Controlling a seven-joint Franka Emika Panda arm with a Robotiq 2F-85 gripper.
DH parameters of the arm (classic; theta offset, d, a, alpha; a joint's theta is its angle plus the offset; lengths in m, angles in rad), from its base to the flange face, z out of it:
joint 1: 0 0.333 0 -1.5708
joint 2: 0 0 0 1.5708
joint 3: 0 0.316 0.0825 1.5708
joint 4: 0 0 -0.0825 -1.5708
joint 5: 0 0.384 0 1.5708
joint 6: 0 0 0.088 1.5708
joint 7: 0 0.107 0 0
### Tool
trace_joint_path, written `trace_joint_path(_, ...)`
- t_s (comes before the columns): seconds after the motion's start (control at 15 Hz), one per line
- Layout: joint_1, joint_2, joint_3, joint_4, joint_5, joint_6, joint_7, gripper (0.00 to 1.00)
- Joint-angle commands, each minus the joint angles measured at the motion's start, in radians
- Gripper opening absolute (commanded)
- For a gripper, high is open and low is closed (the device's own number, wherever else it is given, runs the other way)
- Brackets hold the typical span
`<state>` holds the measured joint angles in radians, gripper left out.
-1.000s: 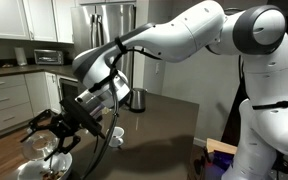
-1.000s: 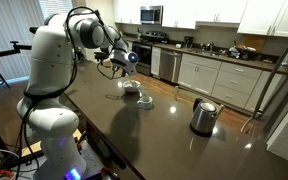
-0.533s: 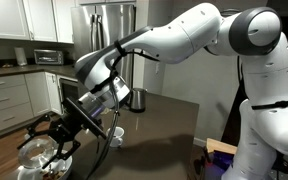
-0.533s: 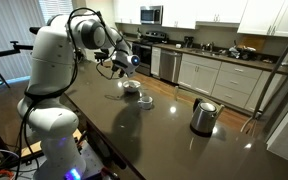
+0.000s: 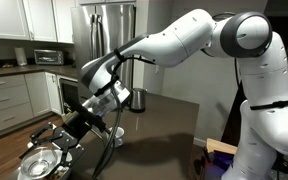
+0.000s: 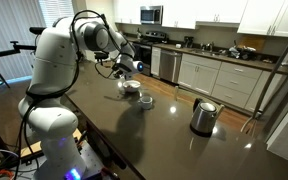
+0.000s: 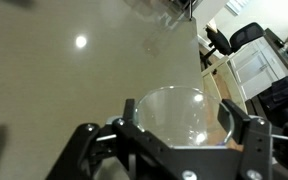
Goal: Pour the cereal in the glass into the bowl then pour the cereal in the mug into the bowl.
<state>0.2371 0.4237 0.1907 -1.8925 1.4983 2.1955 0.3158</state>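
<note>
My gripper (image 7: pixel 180 112) is shut on a clear glass (image 7: pixel 174 128), one finger on each side of its rim. In the wrist view the glass looks see-through and no cereal shows in it. In an exterior view the gripper (image 5: pixel 58 136) holds the glass (image 5: pixel 42 158) tilted low at the table's near left end. The white mug (image 5: pixel 116 133) stands just beyond it. In the other exterior view the gripper (image 6: pixel 124 65) hangs just above the white bowl (image 6: pixel 131 87), and the mug (image 6: pixel 145 99) stands next to the bowl. Brown bits of cereal can be made out in the bowl.
A shiny metal jug (image 6: pixel 203 116) with a dark handle stands further along the dark table (image 6: pixel 164 135), and also shows in an exterior view (image 5: pixel 137 98). Kitchen cabinets and a fridge stand behind. The robot base is at the table's end.
The gripper has sunk a little and turned, tipping the glass back toward upright. Mug, bowl and jug have not moved.
</note>
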Motion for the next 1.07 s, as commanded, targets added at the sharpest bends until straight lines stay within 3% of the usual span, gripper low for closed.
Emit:
trace_joint_path(0.0,-0.015,0.043,-0.011,0.02,0.003,-0.082,0.105,0.6)
trace_joint_path(0.33,-0.03,0.12,-0.028,0.048,0.017,-0.205,0.183,0.6)
trace_joint_path(1.0,-0.007,0.254,-0.022,0.113,0.025,-0.284,0.267,0.6)
